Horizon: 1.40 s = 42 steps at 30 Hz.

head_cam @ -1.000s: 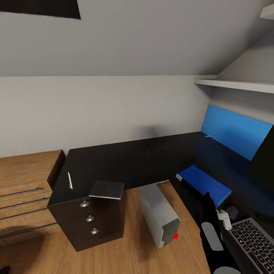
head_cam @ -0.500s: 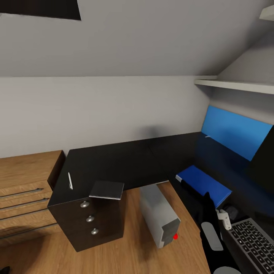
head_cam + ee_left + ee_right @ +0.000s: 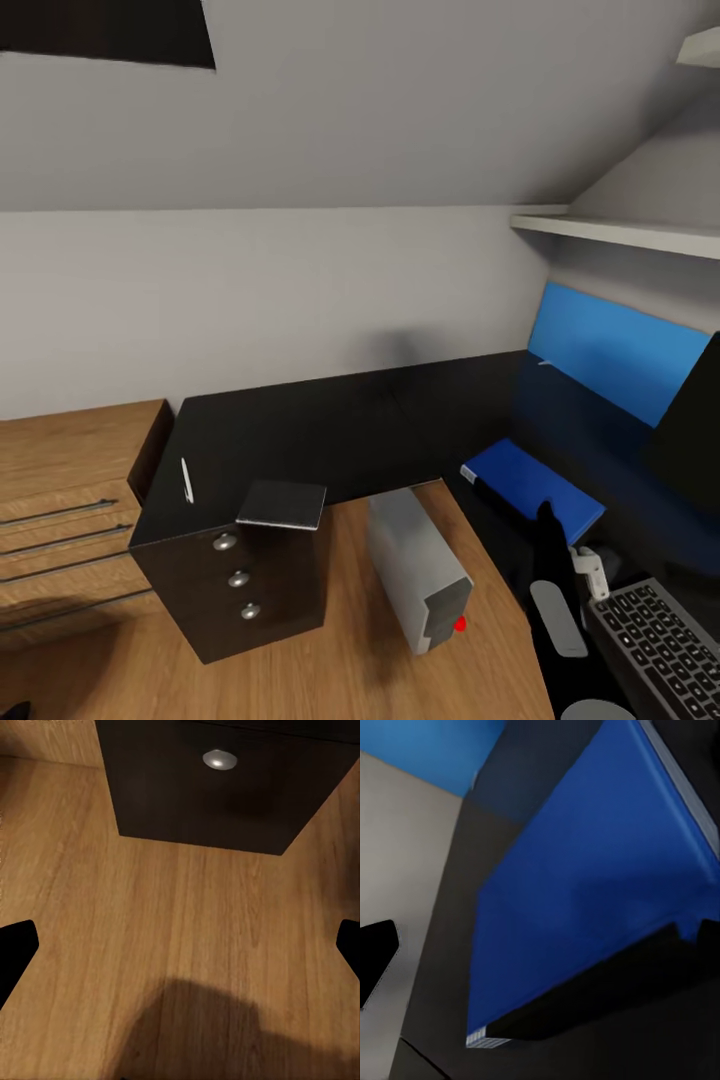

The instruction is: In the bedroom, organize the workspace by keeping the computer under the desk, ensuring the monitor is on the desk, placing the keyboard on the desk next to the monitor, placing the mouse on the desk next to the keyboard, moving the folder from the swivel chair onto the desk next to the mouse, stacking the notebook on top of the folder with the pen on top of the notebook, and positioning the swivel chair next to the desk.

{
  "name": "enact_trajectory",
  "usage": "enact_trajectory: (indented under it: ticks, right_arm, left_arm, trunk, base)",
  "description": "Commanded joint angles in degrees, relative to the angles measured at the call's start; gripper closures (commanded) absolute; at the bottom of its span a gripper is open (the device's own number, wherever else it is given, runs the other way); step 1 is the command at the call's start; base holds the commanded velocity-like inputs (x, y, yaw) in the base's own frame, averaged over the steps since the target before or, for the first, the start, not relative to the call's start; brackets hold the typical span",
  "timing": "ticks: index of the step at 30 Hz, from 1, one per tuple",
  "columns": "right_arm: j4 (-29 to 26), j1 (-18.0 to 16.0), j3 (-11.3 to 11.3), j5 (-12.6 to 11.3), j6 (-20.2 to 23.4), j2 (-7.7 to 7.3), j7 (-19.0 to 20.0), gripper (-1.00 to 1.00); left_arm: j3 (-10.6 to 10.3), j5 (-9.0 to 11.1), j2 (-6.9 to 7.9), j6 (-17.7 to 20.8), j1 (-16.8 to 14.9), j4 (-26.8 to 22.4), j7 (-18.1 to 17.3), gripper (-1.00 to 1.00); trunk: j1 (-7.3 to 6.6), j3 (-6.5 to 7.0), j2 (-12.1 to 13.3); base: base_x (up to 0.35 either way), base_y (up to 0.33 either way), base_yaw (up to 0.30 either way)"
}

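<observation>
The blue folder (image 3: 533, 491) lies flat on the black L-shaped desk (image 3: 330, 430), on the desk's right wing, near the front edge; in the right wrist view the folder (image 3: 592, 892) appears close up, its page edge pale along one side. Just beyond it toward the robot sit a small dark grey mouse (image 3: 590, 572) and the keyboard (image 3: 665, 635), side by side on the same wing, with the dark edge of the monitor (image 3: 690, 430) rising at the far right. The right gripper (image 3: 540, 945) hangs over the folder with its fingers spread wide apart and nothing between them. On the desk's left wing a white pen (image 3: 185, 479) lies alone, and the dark notebook (image 3: 282, 504) rests at the front edge, overhanging the drawer unit (image 3: 240, 590). The grey computer (image 3: 418, 570) stands on the wooden floor (image 3: 330, 650) under the desk's inner corner. The left gripper (image 3: 180, 945) is also spread open and empty, pointing down at the floor (image 3: 180, 945) before a drawer knob (image 3: 218, 759).
</observation>
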Motion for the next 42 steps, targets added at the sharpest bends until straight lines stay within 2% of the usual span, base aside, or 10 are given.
enact_trajectory:
  ticks: [1,10,17,24,28,32,37,38,42]
  right_arm:
    - [-0.32,-0.03,-0.03,-0.41,-0.10,0.04,0.01,-1.00]
    - [-3.42,0.01,0.32,-0.43,0.14,0.06,-0.08,-1.00]
    - [-5.04,0.14,2.67,0.13,0.56,-0.08,-0.06,-1.00]
    - [-9.04,0.49,5.00,3.45,4.00,-0.06,-0.05,-1.00]
    - [-12.31,1.81,6.22,6.02,7.87,0.26,-0.05,-1.00]
    - [-14.17,2.96,8.75,6.99,11.61,0.39,0.01,-1.00]
    - [-15.59,3.55,13.56,7.49,16.58,0.21,-0.02,-1.00]
    - [-15.84,3.65,15.18,7.56,18.58,0.15,-0.01,-1.00]
    - [-16.11,3.79,17.41,7.67,22.87,0.08,-0.03,-1.00]
  left_arm:
    - [-0.48,0.25,0.06,-0.28,-0.08,-0.22,0.37,-1.00]
    - [-0.48,0.33,0.14,-0.28,-0.06,-0.22,0.53,-1.00]
    - [-0.48,0.34,0.15,-0.27,-0.07,-0.22,0.55,-1.00]
    - [-0.48,0.34,0.20,-0.27,-0.06,-0.20,0.56,-1.00]
    - [-0.48,0.34,0.22,-0.27,-0.06,-0.21,0.56,-1.00]
    - [-0.48,0.34,0.23,-0.27,-0.07,-0.22,0.56,-1.00]
    - [-0.48,0.34,0.24,-0.27,-0.07,-0.21,0.56,-1.00]
    - [-0.48,0.34,0.24,-0.27,-0.07,-0.19,0.56,-1.00]
    - [-0.48,0.31,0.24,-0.27,-0.07,-0.16,0.56,-1.00]
  trunk:
    - [-0.22,0.13,0.38]
    - [-2.20,1.74,3.99]
    - [-3.74,3.00,6.79]
    - [-5.28,4.25,9.60]
    - [-6.15,4.97,11.21]
    - [-7.03,5.69,12.81]
    - [-8.13,6.59,14.82]
    - [-8.35,6.77,15.22]
    - [-9.23,7.49,16.82]
  base:
    - [0.000,0.000,0.000]
    - [0.000,0.000,0.000]
    - [0.000,0.000,0.000]
    - [0.000,0.000,0.000]
    - [0.000,0.000,0.000]
    - [0.000,0.000,0.000]
    - [0.000,0.000,0.000]
    - [0.000,0.000,0.000]
    - [0.000,0.000,0.000]
